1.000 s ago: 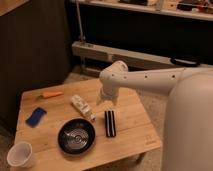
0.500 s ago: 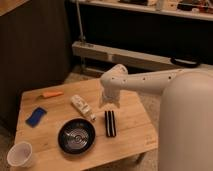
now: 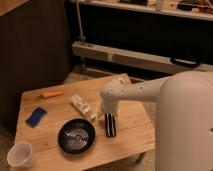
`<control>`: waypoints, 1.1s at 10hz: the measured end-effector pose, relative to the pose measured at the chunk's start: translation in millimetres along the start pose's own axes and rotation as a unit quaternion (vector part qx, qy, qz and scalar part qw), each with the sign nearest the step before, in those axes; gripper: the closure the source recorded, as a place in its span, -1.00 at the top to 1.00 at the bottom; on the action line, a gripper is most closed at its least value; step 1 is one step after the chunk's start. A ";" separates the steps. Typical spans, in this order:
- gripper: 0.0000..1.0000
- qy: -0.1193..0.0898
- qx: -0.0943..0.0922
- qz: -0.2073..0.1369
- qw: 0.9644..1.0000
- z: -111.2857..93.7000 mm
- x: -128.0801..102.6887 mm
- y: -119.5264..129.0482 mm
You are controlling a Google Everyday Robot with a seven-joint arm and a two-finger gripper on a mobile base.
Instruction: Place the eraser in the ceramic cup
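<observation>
The eraser (image 3: 110,125), a long black bar with a pale stripe, lies on the wooden table (image 3: 55,107) just right of the black bowl (image 3: 76,135). The ceramic cup (image 3: 21,155), small and white, stands at the table's front left corner. My gripper (image 3: 108,111) hangs from the white arm directly over the eraser's far end, close to it. The arm leaves the gripper's lower part in view.
A white tube-like packet (image 3: 83,108) lies behind the bowl. A flat blue block (image 3: 36,116) and an orange marker-like object (image 3: 52,94) lie at the left. A dark wall, a metal rail and shelving stand behind the table.
The arm has lowered and shifted slightly toward the eraser's far end. The objects on the table have not moved.
</observation>
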 end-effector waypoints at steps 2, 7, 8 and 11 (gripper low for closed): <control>0.31 -0.019 0.013 0.001 1.000 3.4 -5.1 -11.2; 0.31 -0.041 0.020 0.000 0.999 6.3 -28.8 -21.7; 0.31 -0.040 0.015 0.002 0.999 10.8 -33.6 -22.7; -0.09 -0.033 0.000 -0.004 0.999 19.6 -42.8 -14.2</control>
